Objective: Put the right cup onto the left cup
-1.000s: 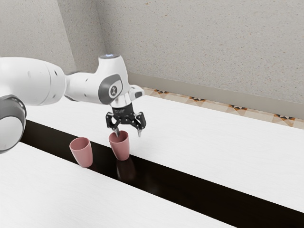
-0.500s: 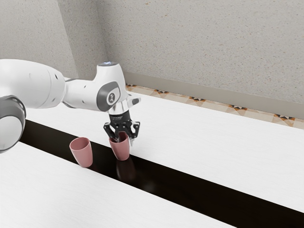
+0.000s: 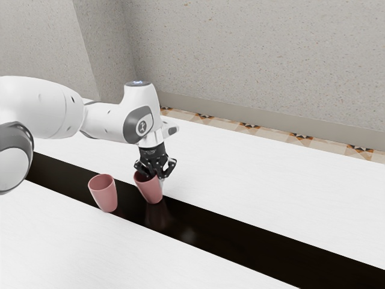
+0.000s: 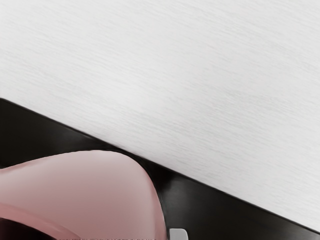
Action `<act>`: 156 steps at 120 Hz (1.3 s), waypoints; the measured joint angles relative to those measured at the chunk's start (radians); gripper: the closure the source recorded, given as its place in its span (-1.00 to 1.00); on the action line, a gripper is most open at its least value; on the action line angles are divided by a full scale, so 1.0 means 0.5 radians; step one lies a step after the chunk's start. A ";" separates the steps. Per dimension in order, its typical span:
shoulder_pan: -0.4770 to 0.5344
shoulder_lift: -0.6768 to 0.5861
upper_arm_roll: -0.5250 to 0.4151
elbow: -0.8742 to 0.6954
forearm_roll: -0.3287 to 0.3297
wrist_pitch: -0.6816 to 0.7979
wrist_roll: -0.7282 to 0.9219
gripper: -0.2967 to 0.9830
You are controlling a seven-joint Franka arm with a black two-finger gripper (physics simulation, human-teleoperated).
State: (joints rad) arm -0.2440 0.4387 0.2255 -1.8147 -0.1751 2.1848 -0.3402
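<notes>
My gripper [image 3: 159, 178] is down at the rim of the right cup [image 3: 150, 190], shut on its wall on the side toward the exterior view's right. This pink cup leans slightly on the dark strip, its rim toward the exterior view's left. In the wrist view a grey fingertip [image 4: 178, 234] lies along the outer wall of the right cup [image 4: 110, 187]; the other finger is hidden, apparently inside the cup. The left cup [image 3: 105, 194], also pink, stands open end up, apart from the right one.
A glossy dark strip [image 3: 240, 238] runs diagonally across the white table [image 3: 271, 174]. Behind the table are a tiled floor and a speckled wall. The arm reaches in from the exterior view's left, above the strip.
My hand has come down to the right cup and its fingers have drawn together on the wall. That cup has tipped slightly toward the exterior view's left; the left cup has not moved.
</notes>
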 joint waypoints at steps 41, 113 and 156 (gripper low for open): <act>-0.095 -0.351 0.000 -0.065 0.179 -0.141 -0.097 0.68; 0.192 -0.596 -0.001 -0.184 0.521 -0.480 -0.312 0.69; 0.267 -0.504 -0.001 -0.173 0.512 -0.442 -0.367 0.69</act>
State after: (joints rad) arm -0.1106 0.1868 0.2252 -1.9011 0.0808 1.9637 -0.5237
